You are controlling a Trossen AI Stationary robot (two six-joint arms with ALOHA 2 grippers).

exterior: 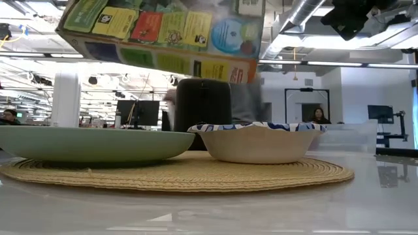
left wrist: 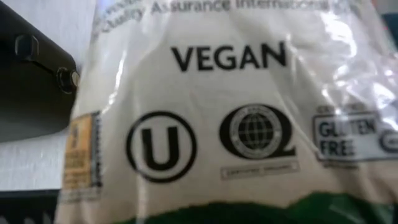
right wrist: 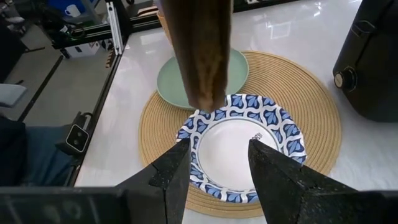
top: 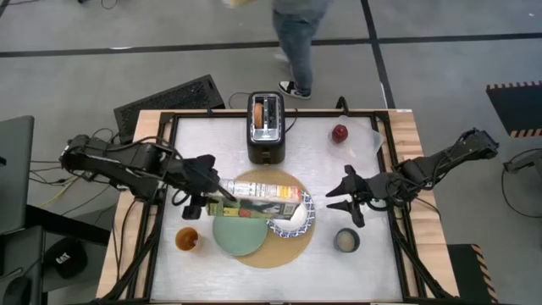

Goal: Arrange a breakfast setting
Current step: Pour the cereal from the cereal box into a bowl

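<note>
My left gripper [top: 210,200] is shut on the panda-printed cereal box [top: 264,200], which lies tipped over the round tan mat [top: 271,254]. The box's free end [right wrist: 202,93] is above the rim of the blue-and-white bowl [right wrist: 239,140]. The bowl and the pale green plate [top: 235,235] rest on the mat. My right gripper [top: 342,196] is open and empty, right of the bowl. The orange-drink glass [top: 187,240] stands left of the plate and the dark mug [top: 345,241] right of the mat. The red apple [top: 340,133] sits far right. The bagel is in the toaster and the spoon is out of view. My left gripper holds the cereal box by its left end [top: 222,197], coming steeply down from the table's left side. The fingers themselves are partly hidden by the box and the wrist. The box is lifted clear [exterior: 163,32] and slants down toward the bowl.
The black toaster [top: 266,127] stands at the far middle, just behind the mat. A person [top: 296,42] walks beyond the far edge. Bare tabletop shows along the near edge and at the far left.
</note>
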